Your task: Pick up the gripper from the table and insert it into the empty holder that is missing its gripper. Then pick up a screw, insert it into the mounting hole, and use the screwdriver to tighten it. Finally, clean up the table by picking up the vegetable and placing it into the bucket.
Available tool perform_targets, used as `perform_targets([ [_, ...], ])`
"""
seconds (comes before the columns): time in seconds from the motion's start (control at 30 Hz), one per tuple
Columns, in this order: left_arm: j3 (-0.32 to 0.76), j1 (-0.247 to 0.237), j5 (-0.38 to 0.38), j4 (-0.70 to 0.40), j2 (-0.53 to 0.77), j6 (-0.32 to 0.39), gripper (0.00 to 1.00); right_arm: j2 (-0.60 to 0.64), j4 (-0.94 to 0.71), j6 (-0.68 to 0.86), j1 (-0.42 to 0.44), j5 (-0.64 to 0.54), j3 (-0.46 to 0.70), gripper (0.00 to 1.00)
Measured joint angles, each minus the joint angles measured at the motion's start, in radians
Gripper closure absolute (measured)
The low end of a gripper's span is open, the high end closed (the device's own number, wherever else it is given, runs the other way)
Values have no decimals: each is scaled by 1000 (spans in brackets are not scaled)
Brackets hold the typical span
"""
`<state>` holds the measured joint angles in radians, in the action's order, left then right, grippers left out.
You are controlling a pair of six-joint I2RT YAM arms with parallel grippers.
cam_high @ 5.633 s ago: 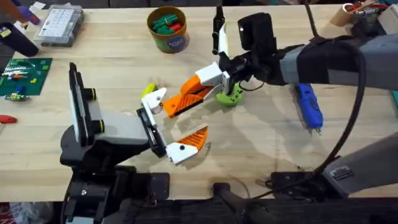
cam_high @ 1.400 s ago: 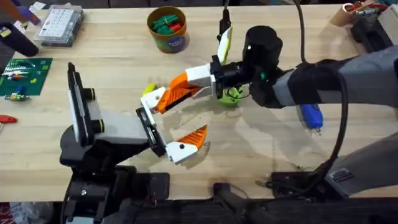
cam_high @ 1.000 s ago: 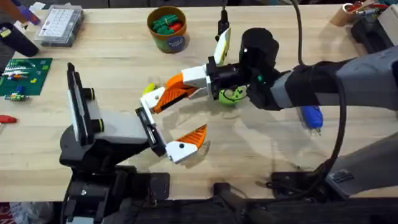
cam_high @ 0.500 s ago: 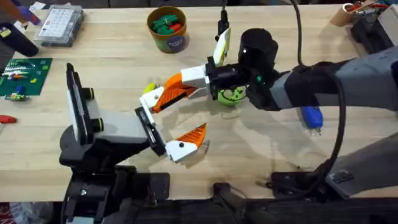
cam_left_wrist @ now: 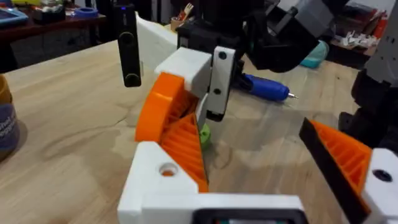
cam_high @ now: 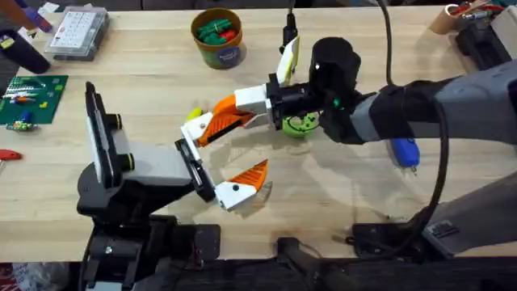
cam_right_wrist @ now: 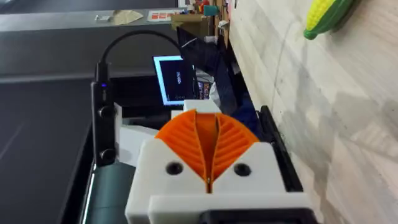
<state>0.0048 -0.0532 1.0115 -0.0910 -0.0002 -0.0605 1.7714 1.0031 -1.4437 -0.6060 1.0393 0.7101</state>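
Observation:
My left gripper is open. Its upper fingertip is the white holder, whose mounting hole shows in the left wrist view; its lower block carries an orange finger. My right gripper is shut on the orange ribbed gripper, which it holds against the holder. The right wrist view shows its two orange fingers pressed together. A yellow corn vegetable lies just behind the holder. The bucket, with green and red items inside, stands at the back. The blue screwdriver lies under my right arm.
A green round piece sits under the right wrist. At the back left are a clear parts box and a green board. The right wrist camera sits behind the right gripper. The front middle of the table is bare wood.
Since the oldest frame my right gripper has swung left, turned its wrist and brought the orange gripper up to the holder. Over the last second almost nothing has moved.

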Motion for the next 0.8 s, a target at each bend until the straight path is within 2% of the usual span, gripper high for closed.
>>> perform_targets([
  [0.8, 0, 6, -16, 2, 0, -4, 14, 0, 3, 0, -18, -43, 0, 994],
])
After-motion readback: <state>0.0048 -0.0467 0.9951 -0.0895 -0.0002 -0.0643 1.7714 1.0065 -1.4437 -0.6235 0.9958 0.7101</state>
